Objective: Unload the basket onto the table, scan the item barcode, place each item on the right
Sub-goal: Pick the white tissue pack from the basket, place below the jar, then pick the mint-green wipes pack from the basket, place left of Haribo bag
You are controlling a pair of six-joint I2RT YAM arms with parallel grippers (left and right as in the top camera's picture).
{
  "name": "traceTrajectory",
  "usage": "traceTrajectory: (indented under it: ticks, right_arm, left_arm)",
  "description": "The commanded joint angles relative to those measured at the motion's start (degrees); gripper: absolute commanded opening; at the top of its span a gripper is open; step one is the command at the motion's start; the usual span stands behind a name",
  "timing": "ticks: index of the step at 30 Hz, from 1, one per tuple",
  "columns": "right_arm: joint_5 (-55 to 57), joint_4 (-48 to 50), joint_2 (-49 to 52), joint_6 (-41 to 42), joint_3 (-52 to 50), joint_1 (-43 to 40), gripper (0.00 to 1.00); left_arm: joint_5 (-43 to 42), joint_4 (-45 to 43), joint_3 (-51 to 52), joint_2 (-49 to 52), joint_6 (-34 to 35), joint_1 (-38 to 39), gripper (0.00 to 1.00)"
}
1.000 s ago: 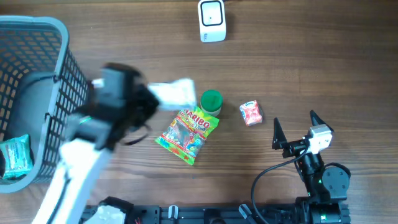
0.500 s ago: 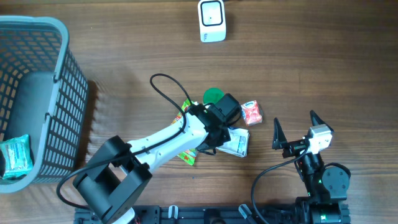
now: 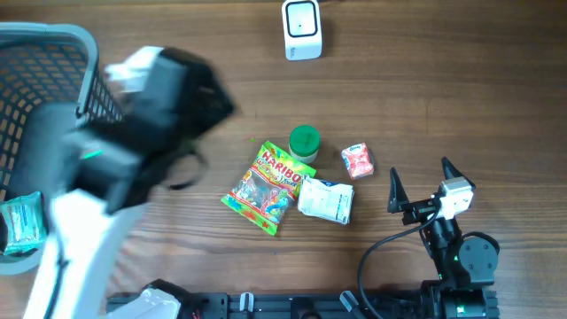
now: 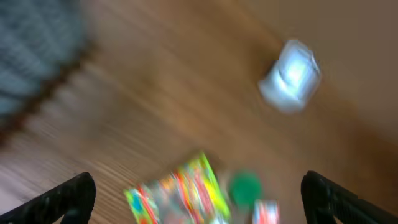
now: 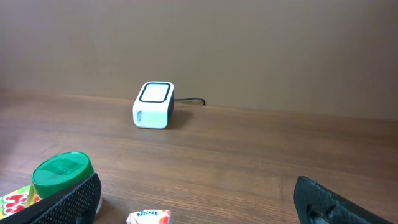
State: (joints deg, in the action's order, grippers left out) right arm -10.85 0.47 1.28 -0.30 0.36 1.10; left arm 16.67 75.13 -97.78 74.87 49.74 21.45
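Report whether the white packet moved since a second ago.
Yes. The crinkled white plastic packet shifted from left of the green round lid to below and right of it.

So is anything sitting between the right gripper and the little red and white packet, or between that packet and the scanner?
Nothing visible does. From overhead, only bare tabletop lies between the open right gripper and the red and white packet, and between it and the scanner. The green lid stands off to one side.
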Motion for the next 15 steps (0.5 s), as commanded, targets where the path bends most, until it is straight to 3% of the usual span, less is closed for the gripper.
traceTrajectory:
  ticks: [1,5,7,11,15]
  right_arm:
    - [0.5,0.3,-0.3,0.3,-0.1,0.3,1.0]
    - [0.5,0.3,-0.3,0.3,-0.1,0.3,1.0]
    - [0.5,0.3,-0.3,0.3,-0.1,0.3,1.0]
    - [0.5,0.3,-0.3,0.3,-0.1,0.3,1.0]
    - [0.5,0.3,-0.3,0.3,-0.1,0.3,1.0]
  left_arm:
    - [4.1,3.2,-0.7,-3.6,5.7,-23.0,1.0]
    - [-8.4,3.9,-0.7,-1.1,13.1,-54.7,1.0]
    - [-10.9,6.0,-0.7,1.2,20.6,-63.6,1.0]
    - [-10.9,9.6,-0.7,8.6,34.8,-73.6,1.0]
    - [-10.7,9.8,-0.7,18.2,45.6,-74.6,1.0]
